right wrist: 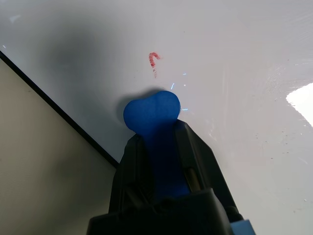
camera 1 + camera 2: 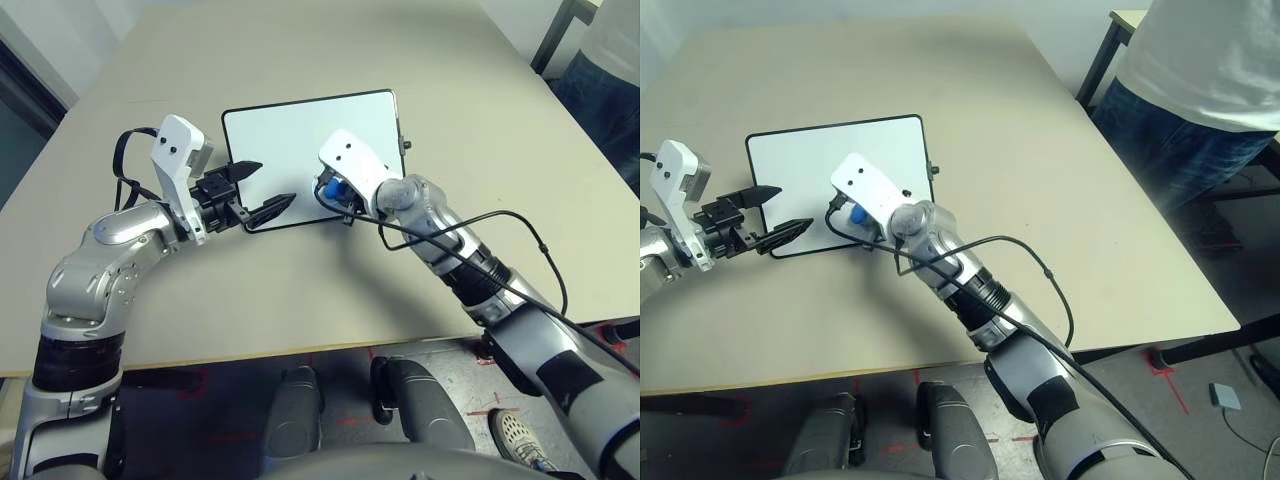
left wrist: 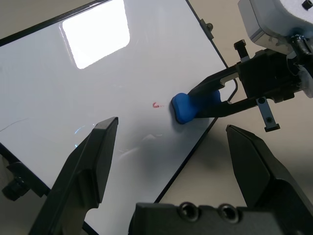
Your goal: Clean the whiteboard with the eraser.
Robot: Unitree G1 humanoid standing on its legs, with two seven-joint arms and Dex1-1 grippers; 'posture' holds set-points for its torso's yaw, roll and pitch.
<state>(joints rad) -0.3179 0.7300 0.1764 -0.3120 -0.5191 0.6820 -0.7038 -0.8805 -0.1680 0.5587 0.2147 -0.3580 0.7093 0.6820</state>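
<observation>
Right tool point(image 3: 208, 103) pinches the eraser point(image 1: 152, 117) on the whiteboard point(image 2: 290, 135) (left tool point(image 2: 262, 190) spread).

A beige table point(image 2: 1060, 180) with a person point(image 2: 1200, 90) standing beside it

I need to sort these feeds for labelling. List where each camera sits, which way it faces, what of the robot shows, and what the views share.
Left eye view: on the head, looking down at the table; both silver arms, the open left gripper at the whiteboard.
Right eye view: beside it, same scene; a person stands at the table's far right corner.
Left wrist view: along its own spread fingers at the board.
Right wrist view: along the right gripper, shut on the eraser.
Both wrist views share the eraser and a small red mark.
</observation>
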